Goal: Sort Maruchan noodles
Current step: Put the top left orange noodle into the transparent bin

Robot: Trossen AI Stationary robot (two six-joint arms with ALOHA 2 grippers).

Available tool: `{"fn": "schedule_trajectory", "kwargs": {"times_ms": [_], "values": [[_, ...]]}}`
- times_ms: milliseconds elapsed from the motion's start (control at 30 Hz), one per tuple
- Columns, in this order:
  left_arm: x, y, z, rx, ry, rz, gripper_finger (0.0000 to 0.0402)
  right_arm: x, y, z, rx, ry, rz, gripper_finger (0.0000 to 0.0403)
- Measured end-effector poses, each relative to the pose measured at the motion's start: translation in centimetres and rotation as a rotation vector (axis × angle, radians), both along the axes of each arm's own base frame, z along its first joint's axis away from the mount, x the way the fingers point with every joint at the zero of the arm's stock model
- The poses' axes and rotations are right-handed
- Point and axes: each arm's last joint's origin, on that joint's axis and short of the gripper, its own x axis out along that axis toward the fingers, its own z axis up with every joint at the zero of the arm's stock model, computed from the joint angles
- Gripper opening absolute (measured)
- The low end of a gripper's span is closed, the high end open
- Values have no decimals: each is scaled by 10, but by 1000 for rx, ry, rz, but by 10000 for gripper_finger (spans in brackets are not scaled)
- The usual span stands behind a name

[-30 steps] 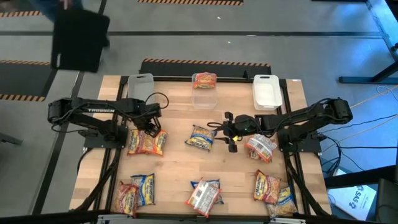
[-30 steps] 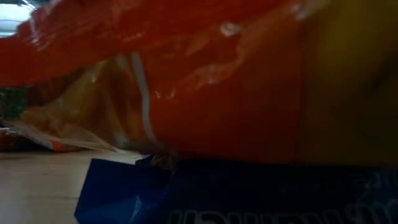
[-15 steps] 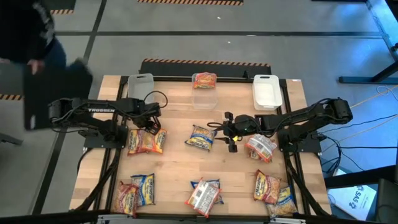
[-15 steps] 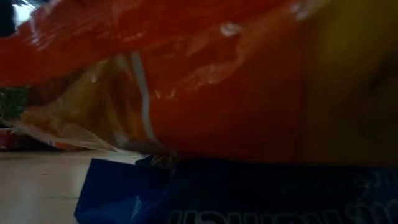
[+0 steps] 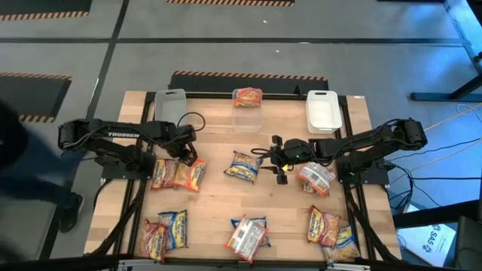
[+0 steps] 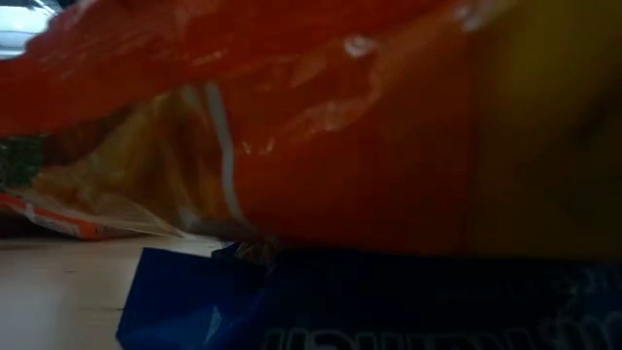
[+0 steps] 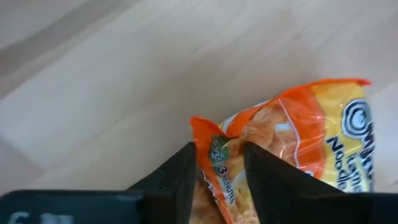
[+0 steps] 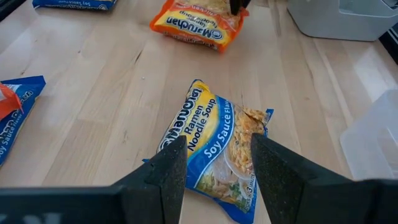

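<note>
Maruchan noodle packets lie scattered flat on the wooden table (image 5: pixel 218 199). Two orange packets (image 5: pixel 177 175) lie side by side at the left. My left gripper (image 5: pixel 183 156) points down at their far end and is closing on one orange packet (image 7: pixel 298 137). My right gripper (image 5: pixel 280 167) hangs open at mid-table, just right of a blue soy-sauce packet (image 5: pixel 243 165); in its wrist view that packet (image 8: pixel 214 146) lies ahead of the spread fingers, untouched. In the low view an orange packet (image 6: pixel 340 126) on a blue one (image 6: pixel 292 301) fills the picture. My left gripper has a corner of the orange packet's crimped end (image 7: pixel 214 144) between its two fingers (image 7: pixel 180 171), not yet pinched. The fingers come from above, pointing steeply down. The rest of the packet lies on the table.
Three bins stand along the far edge: a clear one (image 5: pixel 170 104) at left, a clear one (image 5: pixel 248 120) in the middle with an orange packet (image 5: pixel 248 96) at its far end, and a white one (image 5: pixel 322 111). More packets (image 5: pixel 315 177) lie along the near edge (image 5: pixel 247 235) and under the right arm.
My left gripper has sunk and tipped further down onto the far end of the orange packets, which have shifted slightly under it. A person beside the table's left edge has walked toward the near side. My right arm has kept still.
</note>
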Motion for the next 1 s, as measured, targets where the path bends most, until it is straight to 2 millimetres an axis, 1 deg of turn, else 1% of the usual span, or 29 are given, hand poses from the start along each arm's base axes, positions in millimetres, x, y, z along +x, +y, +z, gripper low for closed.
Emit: {"fn": "schedule_trajectory", "kwargs": {"times_ms": [267, 333, 600, 667, 767, 867, 1000], "values": [[7, 1, 2, 47, -78, -91, 14, 0, 0, 0, 0, 0, 0, 166], [10, 2, 3, 61, -103, -109, 5, 0, 0, 0, 0, 0, 0, 166], [25, 1, 10, 151, -258, -205, 1, 0, 0, 0, -1, 4, 0, 166], [27, 0, 11, 142, -289, -220, 1, 0, 0, -1, 0, 6, 0, 166], [27, -1, 11, 107, -292, -208, 3, 0, 0, -1, 0, 7, 0, 166], [26, -1, 10, 61, -293, -214, 15, 0, 0, -1, 0, 7, 0, 166], [21, 3, 9, 32, -265, -180, 50, 0, 0, -1, 4, 7, -3, 166]]}}
